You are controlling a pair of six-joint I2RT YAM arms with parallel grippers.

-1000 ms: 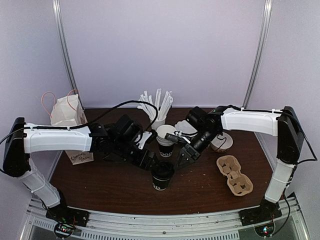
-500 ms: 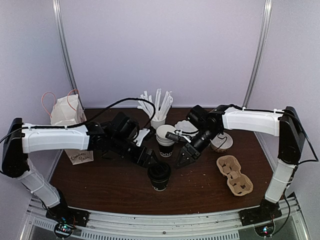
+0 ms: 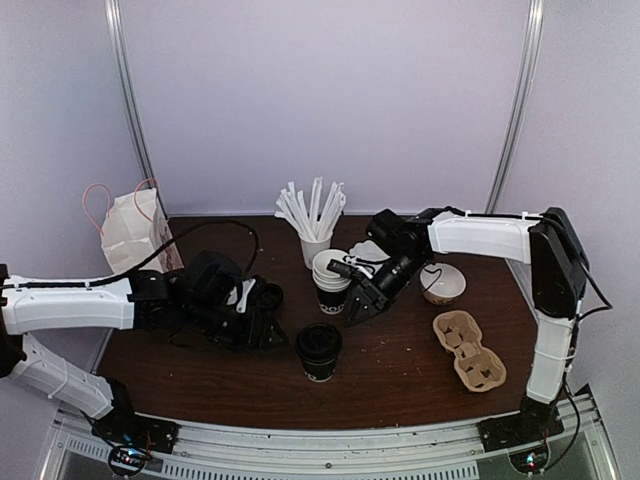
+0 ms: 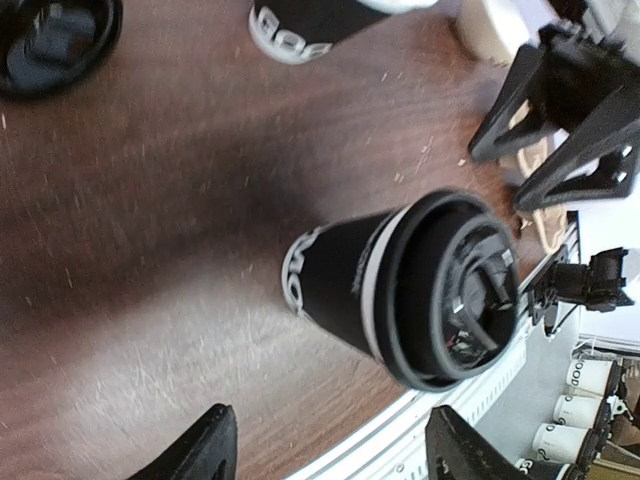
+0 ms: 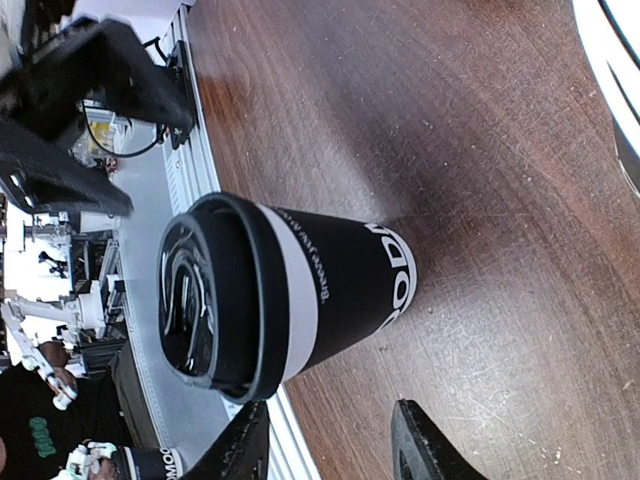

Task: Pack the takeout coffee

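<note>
Left fingers (image 4: 205, 450), open, have drawn back from the takeout coffee (image 3: 320, 350), right fingers (image 5: 248, 445) parted and empty beside it, leaving it lidded and free for packing.

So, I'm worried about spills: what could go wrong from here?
The takeout coffee stands unheld between the left gripper and right gripper, both with open jaws; a misjudged approach could clip its side and tip it. The right gripper also hangs close to the stacked white cups, so a swing could topple them.
</note>
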